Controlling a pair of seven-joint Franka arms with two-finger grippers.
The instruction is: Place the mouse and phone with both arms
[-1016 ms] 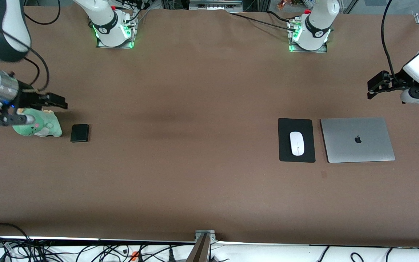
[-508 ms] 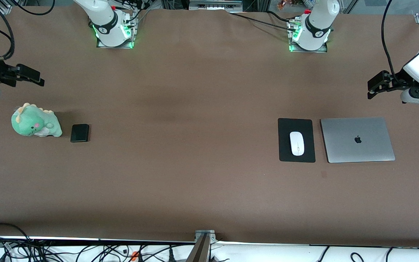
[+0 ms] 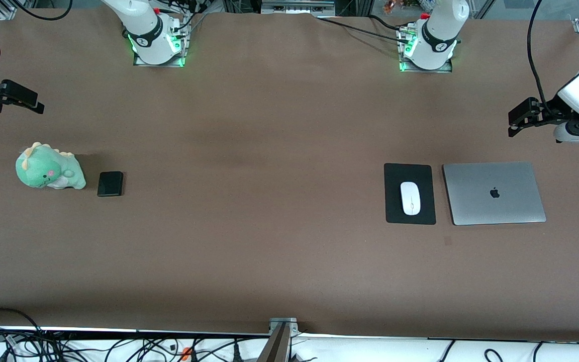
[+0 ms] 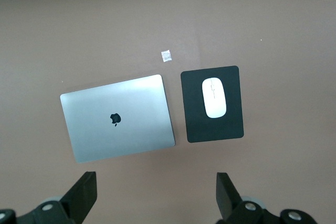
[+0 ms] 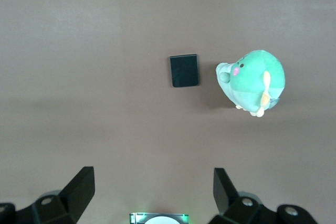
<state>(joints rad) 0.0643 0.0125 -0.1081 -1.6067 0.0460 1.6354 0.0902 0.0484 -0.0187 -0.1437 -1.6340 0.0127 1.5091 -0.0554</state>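
Altogether, one small glossy white oval mouse [image 3: 410, 197] lies on one flat black rectangular mouse pad [image 3: 409, 173], just beside one closed silver laptop [image 3: 494, 193] toward the left arm's end of the brown table [image 3: 269, 201]. One small matte black slab phone [image 3: 110, 183] lies just beside one green plush dinosaur [image 3: 50, 173] toward the right arm's end. Two grippers hang in the air with fingers spread wide, holding nothing: the left gripper [image 3: 516, 118] over bare table near the laptop, the right gripper [image 3: 23, 100] over bare table near the plush.

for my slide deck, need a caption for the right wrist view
Right gripper, jaws open, hangs over bare table near the black phone, which lies beside a green plush dinosaur.
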